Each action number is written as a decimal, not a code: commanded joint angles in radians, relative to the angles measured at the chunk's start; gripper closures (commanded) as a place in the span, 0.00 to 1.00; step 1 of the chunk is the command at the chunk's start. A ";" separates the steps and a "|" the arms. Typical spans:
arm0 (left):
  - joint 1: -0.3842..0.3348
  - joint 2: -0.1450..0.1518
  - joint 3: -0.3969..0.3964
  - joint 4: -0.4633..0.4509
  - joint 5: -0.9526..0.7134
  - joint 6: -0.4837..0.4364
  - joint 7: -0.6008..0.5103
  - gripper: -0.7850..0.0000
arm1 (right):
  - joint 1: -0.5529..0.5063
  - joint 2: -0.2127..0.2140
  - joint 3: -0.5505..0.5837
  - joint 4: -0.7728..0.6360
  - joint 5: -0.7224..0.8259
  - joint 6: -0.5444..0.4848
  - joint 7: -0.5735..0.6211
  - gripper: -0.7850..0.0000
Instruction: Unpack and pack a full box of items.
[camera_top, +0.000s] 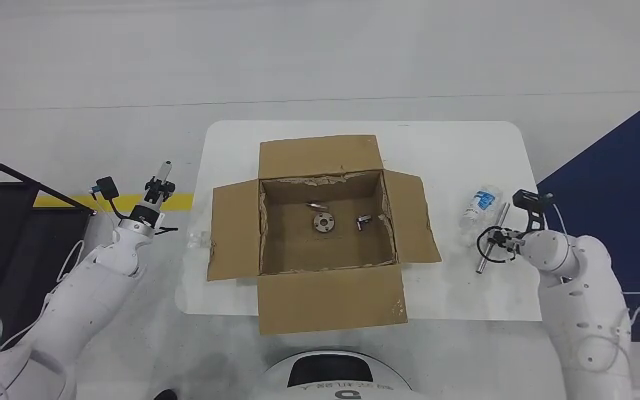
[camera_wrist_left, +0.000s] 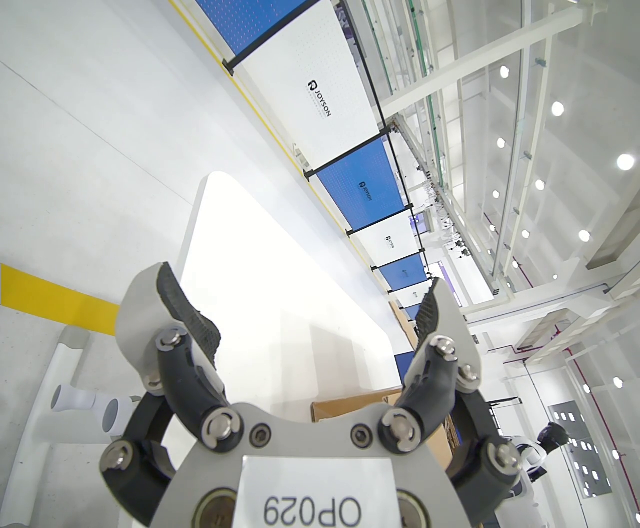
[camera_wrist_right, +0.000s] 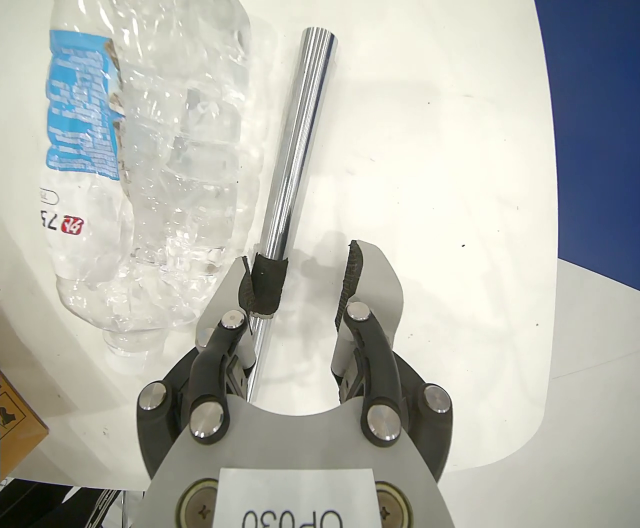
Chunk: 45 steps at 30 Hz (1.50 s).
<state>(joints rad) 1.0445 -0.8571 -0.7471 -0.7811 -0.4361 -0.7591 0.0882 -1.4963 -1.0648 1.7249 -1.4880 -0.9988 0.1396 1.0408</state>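
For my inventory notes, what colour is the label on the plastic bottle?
The label is light blue, clearest in the right wrist view.

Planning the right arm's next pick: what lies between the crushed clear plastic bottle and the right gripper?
A shiny metal rod, lying beside the bottle and against one finger of the right gripper, seen in the right wrist view.

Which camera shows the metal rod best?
The right wrist view: the rod lies close up beside the bottle, one end under the open right gripper. The top view shows a thin sliver by the bottle.
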 joint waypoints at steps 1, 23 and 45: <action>0.000 0.000 0.000 0.000 0.000 0.000 0.000 0.00 | 0.005 0.000 -0.012 0.005 -0.004 -0.005 0.015 0.57; 0.000 0.000 0.000 0.000 0.000 0.000 0.000 0.00 | -0.084 0.003 0.124 -0.107 0.236 -0.078 -0.024 1.00; 0.000 0.000 0.000 0.000 0.000 0.000 0.000 0.00 | -0.132 0.007 0.147 -0.381 1.053 -0.422 0.156 1.00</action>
<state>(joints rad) 1.0445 -0.8571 -0.7471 -0.7811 -0.4361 -0.7591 0.0882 -1.6342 -1.0569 1.9115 -1.8305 0.0618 -0.2880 1.1984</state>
